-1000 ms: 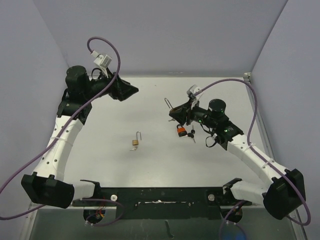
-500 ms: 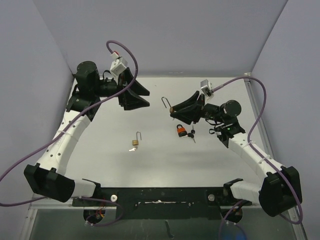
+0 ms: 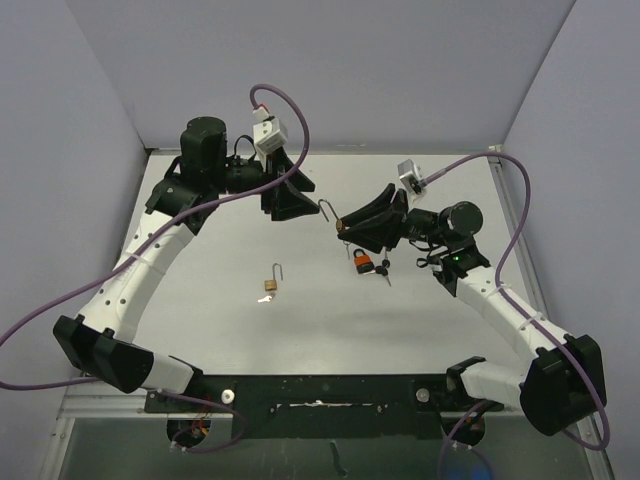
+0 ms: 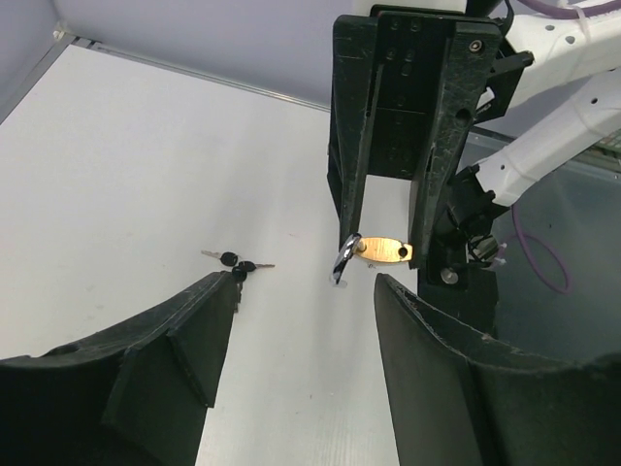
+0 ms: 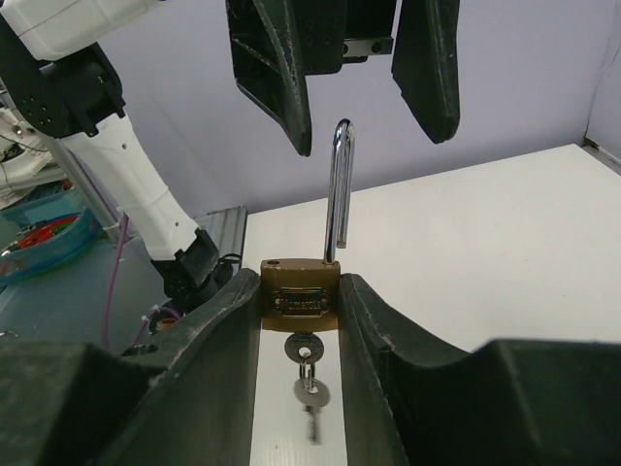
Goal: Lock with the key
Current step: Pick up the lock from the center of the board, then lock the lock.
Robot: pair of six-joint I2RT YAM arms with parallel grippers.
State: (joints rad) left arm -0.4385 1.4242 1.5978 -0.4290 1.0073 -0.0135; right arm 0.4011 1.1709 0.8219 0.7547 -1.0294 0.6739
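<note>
Right claw (image 3: 345, 222) clamps a brass padlock (image 5: 301, 289), shackle (image 5: 338, 189) raised, key (image 5: 309, 393) apparently inserted. Left claw (image 3: 305, 207) gapes empty beside it.

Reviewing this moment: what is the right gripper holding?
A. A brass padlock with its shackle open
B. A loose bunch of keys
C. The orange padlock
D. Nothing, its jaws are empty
A: in the right wrist view the right gripper clamps the brass padlock with its shackle standing open and a key in the keyhole, while the orange padlock lies on the table.
</note>
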